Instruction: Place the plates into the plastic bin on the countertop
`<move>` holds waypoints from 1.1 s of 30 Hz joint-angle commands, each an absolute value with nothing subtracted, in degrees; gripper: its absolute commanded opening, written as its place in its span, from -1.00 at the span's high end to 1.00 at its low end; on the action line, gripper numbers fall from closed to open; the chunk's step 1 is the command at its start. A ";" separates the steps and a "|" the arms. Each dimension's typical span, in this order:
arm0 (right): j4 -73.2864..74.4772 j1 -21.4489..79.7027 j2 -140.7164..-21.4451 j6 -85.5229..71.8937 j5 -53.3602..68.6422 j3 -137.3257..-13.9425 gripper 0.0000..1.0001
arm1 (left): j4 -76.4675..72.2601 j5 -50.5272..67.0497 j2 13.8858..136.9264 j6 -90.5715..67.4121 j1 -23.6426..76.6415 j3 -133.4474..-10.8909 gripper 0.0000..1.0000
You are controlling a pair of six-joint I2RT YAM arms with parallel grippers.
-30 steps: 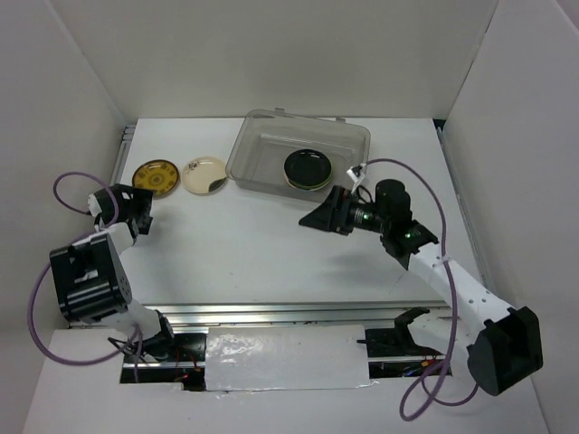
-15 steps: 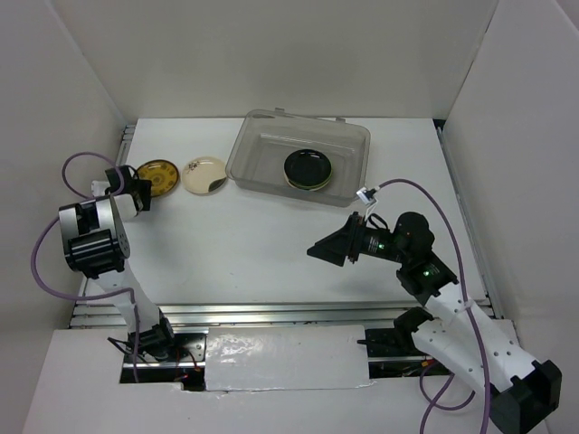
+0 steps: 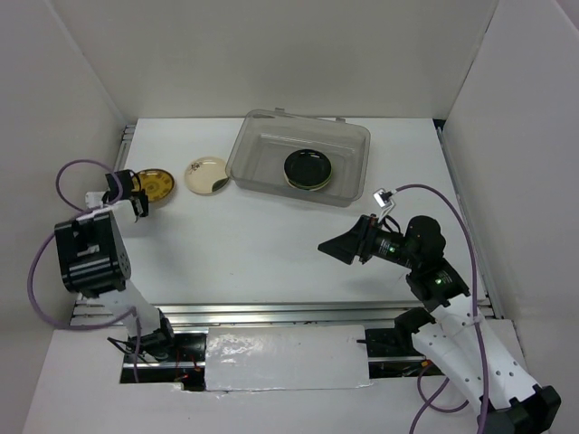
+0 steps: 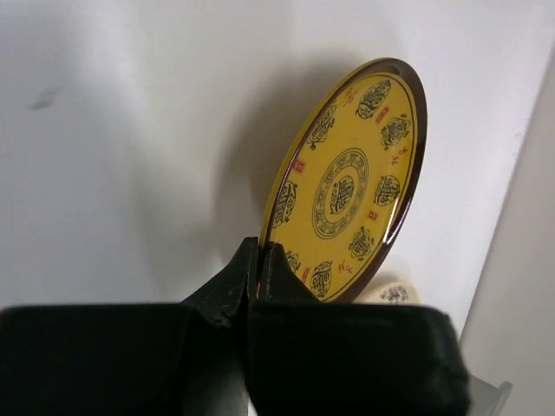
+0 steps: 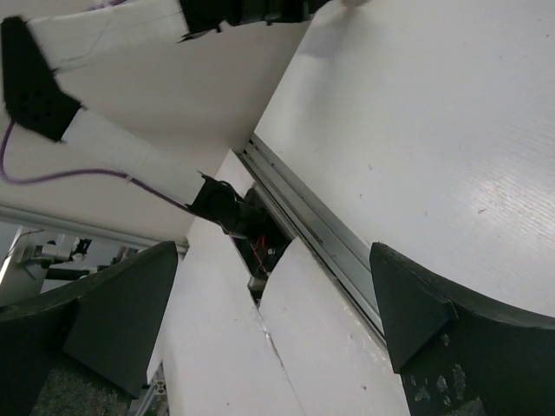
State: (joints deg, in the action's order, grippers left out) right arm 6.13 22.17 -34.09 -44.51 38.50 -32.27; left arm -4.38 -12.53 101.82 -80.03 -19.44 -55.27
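A mustard-yellow patterned plate [image 3: 157,183] lies at the far left of the countertop [image 3: 253,235]. My left gripper [image 3: 134,195] is shut on its near rim. In the left wrist view the plate [image 4: 347,186] is tilted, its patterned face showing, with its rim between the closed fingers of the left gripper [image 4: 258,260]. A cream plate with dark marks [image 3: 206,175] sits just right of it and peeks out in the left wrist view as the cream plate [image 4: 392,293]. The plastic bin [image 3: 262,149] at the back holds a black plate [image 3: 308,168] on a lime green one. My right gripper [image 3: 339,246] hangs open and empty over the countertop, right of centre.
A metal rail [image 3: 271,312] runs along the front edge and shows in the right wrist view as the rail [image 5: 312,225]. White walls close in the left, back and right sides. A purple cable [image 3: 77,172] loops beside the left arm.
My left gripper has gone from open to shut on the yellow plate's rim. The right arm has drawn back from the bin toward the front right, staying open.
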 commanded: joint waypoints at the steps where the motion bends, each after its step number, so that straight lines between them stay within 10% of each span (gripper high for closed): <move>1: 7.30 21.53 -33.57 -43.33 38.76 -34.28 -1.00 | -2.80 -21.70 86.34 -79.74 -18.64 -52.39 1.00; 8: 12.20 19.87 -32.34 -41.57 33.94 -36.90 -1.00 | 1.73 -13.21 79.52 -61.11 -7.32 -66.42 1.00; 17: 24.87 10.82 -31.73 -38.32 31.28 -42.98 -1.00 | 21.35 0.78 113.59 -49.49 14.67 -110.60 1.00; 30: 29.62 5.45 -29.18 -36.47 35.42 -44.03 -1.00 | 22.94 1.67 127.18 -44.74 23.47 -122.17 0.99; 33: 29.71 5.19 -29.35 -36.30 35.68 -44.47 -1.00 | 23.11 1.85 126.92 -44.83 23.55 -121.20 0.33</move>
